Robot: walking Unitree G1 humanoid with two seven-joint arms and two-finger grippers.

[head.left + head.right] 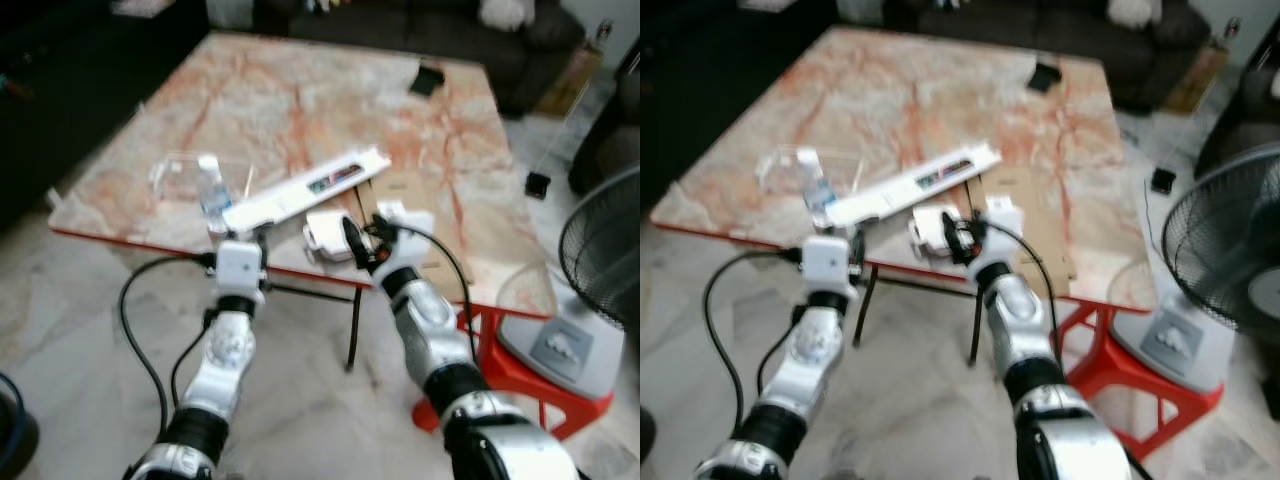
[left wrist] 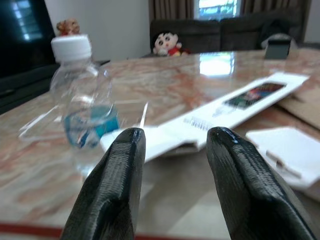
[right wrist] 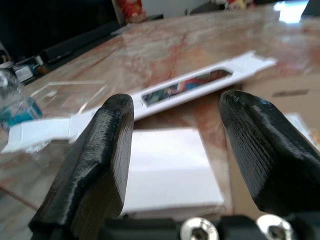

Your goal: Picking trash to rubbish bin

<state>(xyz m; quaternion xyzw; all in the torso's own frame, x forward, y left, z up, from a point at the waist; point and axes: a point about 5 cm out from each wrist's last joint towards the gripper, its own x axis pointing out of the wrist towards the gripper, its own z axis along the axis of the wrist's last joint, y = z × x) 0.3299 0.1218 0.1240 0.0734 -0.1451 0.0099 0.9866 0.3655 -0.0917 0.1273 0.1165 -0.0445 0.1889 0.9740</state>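
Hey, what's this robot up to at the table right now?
The robot stands at the near edge of a marble table strewn with trash. Its left gripper is open, aimed at a small plastic bottle and a long flattened white box. Its right gripper is open too, lined up on a small white box near the edge. Neither holds anything yet. A piece of cardboard lies to the right of that box.

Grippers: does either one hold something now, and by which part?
Nothing is held. The left gripper is open before the white carton; the right gripper is open before the white box.
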